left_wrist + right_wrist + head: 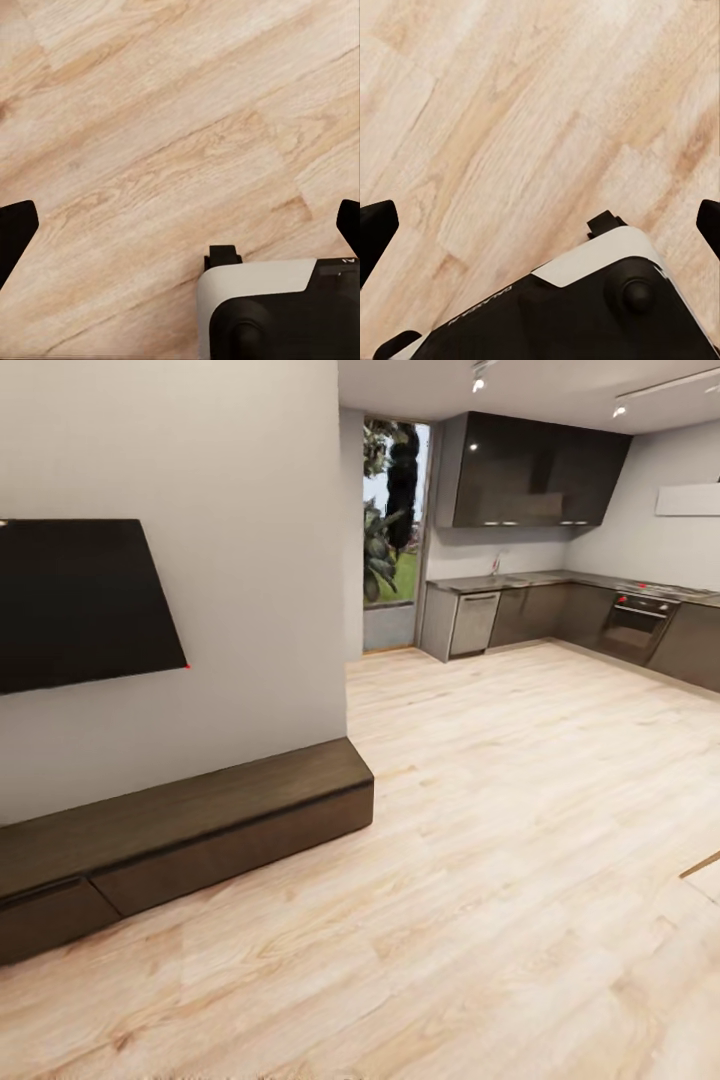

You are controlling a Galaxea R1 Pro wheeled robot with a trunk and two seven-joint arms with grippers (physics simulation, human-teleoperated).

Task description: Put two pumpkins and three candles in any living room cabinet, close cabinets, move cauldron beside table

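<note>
The left gripper and right gripper are being held with jaws spread wide and empty, their dark fingertips showing at the frame edges above pale wood floor, with the robot's white-and-black base below. In the head view, the cabinet is being seen against the wall under a dark television, its fronts shut apart from one at the left end, seemingly slightly ajar; the kitchen is being shown beyond.

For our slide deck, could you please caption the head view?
Low dark cabinet under a wall-mounted TV, kitchen beyond.
</note>
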